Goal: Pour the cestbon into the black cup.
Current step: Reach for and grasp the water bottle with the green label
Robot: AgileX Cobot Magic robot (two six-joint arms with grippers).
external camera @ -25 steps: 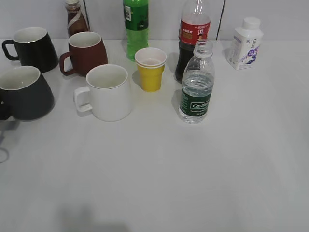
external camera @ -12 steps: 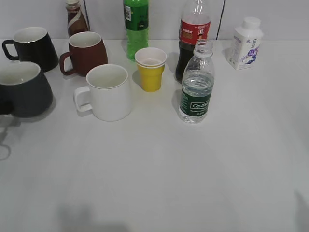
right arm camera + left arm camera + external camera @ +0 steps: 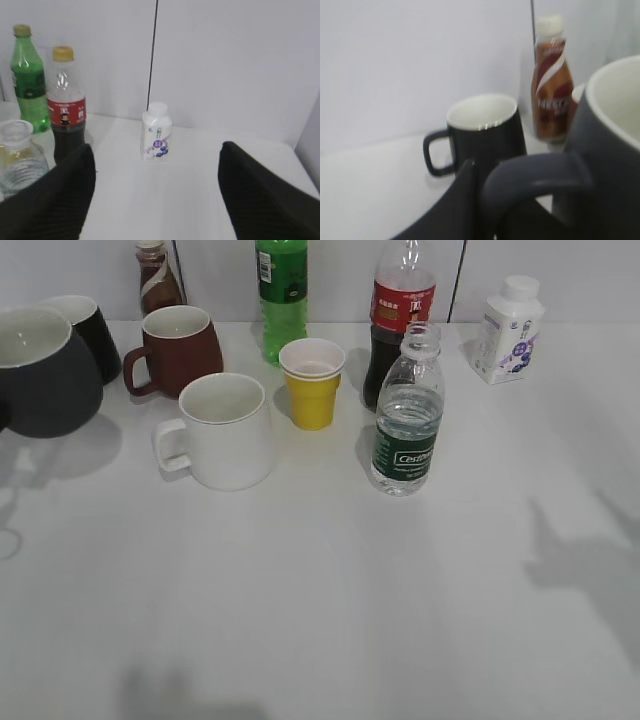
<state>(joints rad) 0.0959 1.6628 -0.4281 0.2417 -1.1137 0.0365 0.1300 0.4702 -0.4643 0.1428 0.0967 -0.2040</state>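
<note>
The black cup (image 3: 40, 370), matte charcoal with a white inside, hangs above the table at the far left. My left gripper (image 3: 487, 200) is shut on its loop handle (image 3: 535, 172); the gripper itself is outside the exterior view. The cestbon (image 3: 406, 420), a clear uncapped bottle with a dark green label, stands upright right of centre. It also shows at the left edge of the right wrist view (image 3: 20, 160). My right gripper (image 3: 157, 192) is open and empty, above the table to the right of the cestbon, and outside the exterior view.
A glossy black mug (image 3: 92, 328), maroon mug (image 3: 180, 345), white mug (image 3: 225, 430) and yellow cup (image 3: 312, 383) stand left of the cestbon. A brown bottle (image 3: 157, 280), green bottle (image 3: 282, 295), cola bottle (image 3: 400, 310) and white bottle (image 3: 508, 330) line the back.
The black cup has been lifted off the table and now partly covers the glossy black mug. A shadow of the right arm has come in at the right.
</note>
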